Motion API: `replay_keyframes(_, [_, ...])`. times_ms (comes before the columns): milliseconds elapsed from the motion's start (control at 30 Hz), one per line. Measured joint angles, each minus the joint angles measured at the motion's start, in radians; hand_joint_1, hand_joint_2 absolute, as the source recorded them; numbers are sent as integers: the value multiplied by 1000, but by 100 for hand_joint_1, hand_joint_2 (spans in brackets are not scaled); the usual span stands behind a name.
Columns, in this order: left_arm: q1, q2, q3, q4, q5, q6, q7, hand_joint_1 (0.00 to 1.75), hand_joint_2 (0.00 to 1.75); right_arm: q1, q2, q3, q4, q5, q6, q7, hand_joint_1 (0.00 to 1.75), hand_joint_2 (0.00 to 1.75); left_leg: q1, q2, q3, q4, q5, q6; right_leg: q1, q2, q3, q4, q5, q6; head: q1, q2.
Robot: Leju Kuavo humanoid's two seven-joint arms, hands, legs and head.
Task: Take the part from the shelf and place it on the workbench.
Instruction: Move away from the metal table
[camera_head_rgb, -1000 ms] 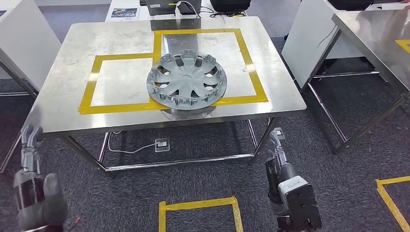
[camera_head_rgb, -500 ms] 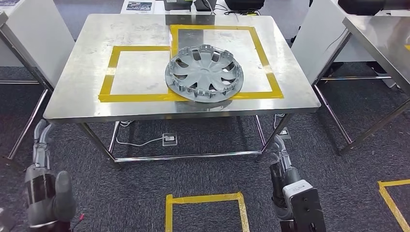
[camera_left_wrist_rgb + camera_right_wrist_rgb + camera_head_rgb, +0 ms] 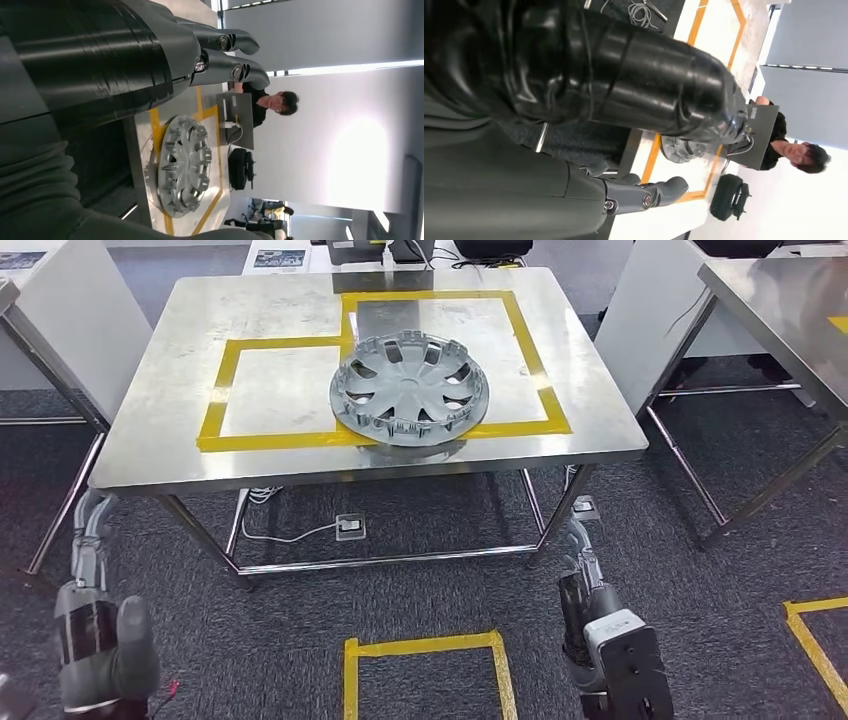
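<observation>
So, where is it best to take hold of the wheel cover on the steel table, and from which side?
Probably at the rim of the wheel cover, from the near table edge. It lies flat, hollow side up, its near rim over the yellow tape, so fingers could hook the raised clip ring. Both hands hang low, holding nothing.

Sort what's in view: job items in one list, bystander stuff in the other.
Job:
hubcap, lying on the workbench across the yellow tape
left hand and right hand, both hanging low, holding nothing

Lying about:
laptop and black bag beyond the bench
neighbouring table
floor tape square
</observation>
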Motion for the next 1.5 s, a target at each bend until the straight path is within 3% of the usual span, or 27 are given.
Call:
replay_keyframes(33, [0, 1, 0, 1, 0, 0, 0, 0, 0, 0, 0, 0, 1, -1, 0, -1, 0, 0, 3, 0, -5, 21, -2, -4, -1, 0, -4, 3, 1, 2, -4, 0])
replay_keyframes(67, [0, 2, 0, 1, 0, 0, 0, 0, 0, 0, 0, 0, 1, -2, 0, -2, 0, 0, 6, 1, 8, 4, 14, -8, -3, 0, -8, 9, 0, 4, -8, 0])
replay_keyframes(167, [-1, 5, -1, 2, 0, 0, 0, 0, 0, 0, 0, 0, 2, -9, 0, -12, 0, 0, 13, 5, 107, -169, 77, -14, -8, 1, -24, 41, -11, 22, -21, 0])
replay_keyframes(233, [-2, 5, -2, 2, 0, 0, 0, 0, 0, 1, 0, 0, 2, -13, 1, -21, 0, 0, 9, 3, 134, -212, 77, -3, -7, 2, -37, 58, -15, 36, -24, 0])
replay_keyframes(300, [-2, 6, -4, 2, -1, 0, -1, 0, 0, 2, 0, 0, 2, -12, 2, -26, 0, 0, 7, 2, 132, -209, 83, 13, -8, 5, -46, 62, -11, 47, -20, 0])
replay_keyframes(367, [-2, 6, -5, 2, -1, 0, -1, 0, 0, 2, 0, 0, 1, -8, 3, -27, 0, 0, 10, 7, 129, -212, 89, 24, -10, 9, -61, 85, -26, 56, -14, 0])
replay_keyframes(400, [-2, 6, -6, 2, -1, 0, -1, 0, 0, 2, -1, 0, 1, -7, 3, -28, 0, 0, 12, 11, 127, -213, 92, 29, -12, 10, -77, 115, -46, 61, -10, 0])
replay_keyframes(467, [-3, 6, -8, 2, -1, 0, -1, 0, 0, 4, -1, 0, 1, -4, 3, -28, 0, 0, 10, 20, 121, -213, 95, 34, -14, 11, -133, 240, -111, 69, 4, 0])
replay_keyframes(533, [-2, 6, -11, 2, -1, 0, -1, 0, 0, 5, -1, 0, 1, -2, 3, -28, 0, 0, 7, 33, 114, -213, 97, 37, -16, 11, -181, 352, -151, 72, 15, 0])
replay_keyframes(567, [-2, 6, -12, 2, -1, 0, -1, 0, 0, 6, -1, 0, 1, -1, 3, -28, 0, 0, 5, 40, 113, -213, 98, 38, -15, 11, -180, 357, -144, 70, 19, 0])
replay_keyframes(600, [-2, 6, -13, 2, -1, 0, -1, 0, 0, 6, -1, 0, 1, 0, 3, -28, 0, 0, 3, 48, 112, -213, 98, 38, -15, 9, -158, 318, -119, 65, 23, 0])
replay_keyframes(633, [-3, 6, -14, 2, -1, 0, -1, 0, 0, 6, -1, 0, 1, 0, 3, -28, 0, 0, 1, 55, 113, -213, 98, 38, -13, 1, -120, 249, -85, 58, 27, 0])
replay_keyframes(700, [-3, 6, -15, 2, -2, 0, -1, 0, 0, 5, -1, 0, 0, 1, 3, -28, 0, 0, -2, 71, 115, -214, 99, 35, -2, -39, -50, 110, -45, 41, 29, 0])
replay_keyframes(767, [-3, 5, -16, 2, -2, 0, -1, 0, 0, 4, -1, 0, -1, 2, 3, -28, 0, 0, -3, 88, 117, -219, 102, 26, 8, -59, -32, 59, -44, 29, 29, 0])
replay_keyframes(833, [-4, 6, -17, 2, -2, 0, -1, 0, 0, 6, -1, 0, -3, 2, 3, -28, 0, 0, -1, 102, 121, -225, 103, 13, 8, -36, -28, 45, -33, 21, 32, 0])
replay_keyframes(900, [-5, 6, -18, 2, -3, 0, -1, 0, 0, 6, -1, 0, -4, 2, 3, -28, 0, 0, 0, 72, 112, -199, 81, 4, 1, -14, -13, 27, -16, 12, 26, 0])
replay_keyframes(967, [-3, 6, -20, 2, -4, 0, -1, 0, 0, 5, -1, 0, -4, 2, 3, -27, 0, 0, 2, 24, 66, -95, 24, -1, -2, 8, -9, 20, -5, 6, 11, 0])
replay_keyframes(1033, [-2, 6, -20, 2, -4, 0, -1, 0, 0, 6, -1, 0, -4, 2, 3, -27, 0, 0, 1, 8, 9, 23, -16, -4, 0, 34, -14, 22, -2, 3, -3, 0])
replay_keyframes(1067, [-2, 7, -20, 3, -4, 0, -1, 0, 0, 7, -1, 0, -4, 2, 3, -27, 0, 0, 1, 6, 1, 37, -8, -4, 1, 49, -16, 24, -2, 3, -8, 0])
replay_keyframes(1100, [-2, 7, -21, 3, -4, 0, -1, 0, 0, 7, -1, 0, -3, 2, 3, -27, 0, 0, 1, 3, 12, 9, 19, -2, 1, 64, -16, 27, -2, 4, -12, 0])
replay_keyframes(1167, [-3, 7, -21, 3, -4, 0, -1, 0, 0, 7, -1, 0, -3, 2, 3, -27, 0, 0, 2, -28, 73, -121, 84, 5, 2, 92, -19, 36, -5, 8, -19, 0])
replay_keyframes(1200, [-3, 7, -21, 2, -4, 0, -1, 0, 0, 6, -1, 0, -3, 2, 3, -27, 0, 0, 4, -48, 100, -179, 100, 7, 1, 104, -23, 43, -8, 13, -21, 0])
replay_keyframes(1267, [-3, 6, -22, 2, -4, 0, -1, 0, 0, 6, -1, 0, -3, 2, 3, -27, 0, 0, 2, -71, 126, -227, 100, 12, -4, 126, -37, 50, -7, 25, -23, 0])
replay_keyframes(1333, [-4, 6, -22, 2, -4, 0, -1, 0, 0, 7, -1, 0, -4, 2, 3, -27, 0, 0, 1, -52, 130, -233, 106, 18, -9, 144, -51, 50, -2, 38, -26, 0])
replay_keyframes(1400, [-5, 6, -22, 2, -4, 0, -1, 0, 0, 8, -1, 0, -4, 2, 3, -27, 0, 0, 5, -28, 135, -243, 111, 26, -7, 114, -71, 77, -15, 49, -21, 0])
replay_keyframes(1467, [-5, 6, -22, 2, -4, 0, -1, 0, 0, 6, -2, 0, -4, 3, 3, -28, 0, 0, 8, -2, 138, -249, 113, 32, -9, 55, -119, 174, -64, 61, -8, 0])
replay_keyframes(1500, [-4, 6, -22, 2, -4, 1, -1, 0, 0, 6, -2, 0, -4, 3, 3, -27, 0, 0, 7, 11, 136, -249, 113, 33, -13, 36, -151, 241, -94, 66, -1, 0])
